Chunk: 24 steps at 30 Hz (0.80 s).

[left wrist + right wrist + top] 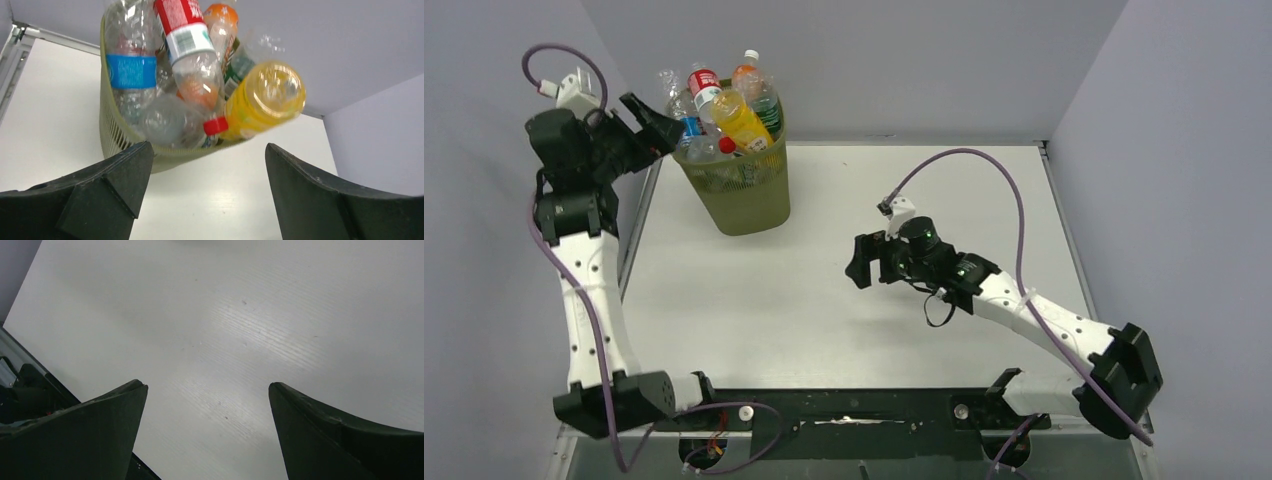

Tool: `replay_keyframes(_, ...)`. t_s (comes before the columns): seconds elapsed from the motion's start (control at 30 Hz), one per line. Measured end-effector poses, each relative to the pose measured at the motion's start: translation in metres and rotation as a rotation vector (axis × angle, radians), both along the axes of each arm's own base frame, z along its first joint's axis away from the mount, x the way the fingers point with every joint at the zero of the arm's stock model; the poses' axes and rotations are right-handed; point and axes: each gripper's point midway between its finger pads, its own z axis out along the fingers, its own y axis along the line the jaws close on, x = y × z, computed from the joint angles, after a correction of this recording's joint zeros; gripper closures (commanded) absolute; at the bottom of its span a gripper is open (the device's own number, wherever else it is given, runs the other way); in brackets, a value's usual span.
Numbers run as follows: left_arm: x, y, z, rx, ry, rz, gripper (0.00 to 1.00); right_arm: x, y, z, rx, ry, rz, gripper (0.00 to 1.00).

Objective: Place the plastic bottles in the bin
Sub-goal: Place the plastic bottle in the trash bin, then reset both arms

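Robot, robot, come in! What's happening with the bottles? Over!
Left pincer open, empty, by the rim of the bin. Right pincer open, empty, over the table. Plastic bottles piled in the bin, poking above it. Nothing in the way.

The left arm (pixel 589 290) is raised steeply from its base at the near left, and its wrist is bent toward the right. The left pincer (pixel 656 125) is held high at the far left, its jaws spread wide with nothing gripped between them. The right arm (pixel 1034 310) is stretched low from the near right toward the middle. The right pincer (pixel 861 262) is pointed left and downward, its jaws held wide apart and empty.
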Motion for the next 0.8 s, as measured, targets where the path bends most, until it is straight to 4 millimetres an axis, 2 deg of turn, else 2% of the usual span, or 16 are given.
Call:
replay_keyframes(0.1, -0.032, -0.008, -0.017, 0.001, -0.047, 0.013, 0.17, 0.007, -0.024, 0.018, 0.005, -0.081, -0.092, 0.02)
replay_keyframes(0.17, -0.045, -0.017, -0.043, -0.017, -0.058, 0.003, 0.17, 0.012, -0.054, 0.025, 0.017, -0.140, -0.189, 0.02)
replay_keyframes(0.23, -0.051, -0.025, -0.071, -0.034, -0.043, -0.011, 0.17, 0.017, -0.090, 0.024, 0.014, -0.183, -0.300, 0.02)
replay_keyframes(0.37, -0.048, -0.036, -0.142, -0.050, 0.062, -0.023, 0.16, 0.022, -0.160, -0.001, -0.043, -0.240, -0.524, 0.02)
replay_keyframes(0.5, -0.052, -0.036, -0.211, -0.062, 0.132, -0.011, 0.17, 0.024, -0.203, -0.032, -0.132, -0.278, -0.658, 0.02)
replay_keyframes(0.6, -0.057, -0.032, -0.250, -0.063, 0.170, 0.029, 0.16, 0.028, -0.236, -0.053, -0.230, -0.296, -0.760, 0.02)
replay_keyframes(0.67, -0.056, -0.027, -0.269, -0.068, 0.191, 0.064, 0.16, 0.031, -0.259, -0.062, -0.290, -0.310, -0.829, 0.02)
replay_keyframes(0.8, -0.047, -0.009, -0.284, -0.053, 0.174, 0.145, 0.16, 0.037, -0.308, -0.071, -0.366, -0.344, -0.977, 0.02)
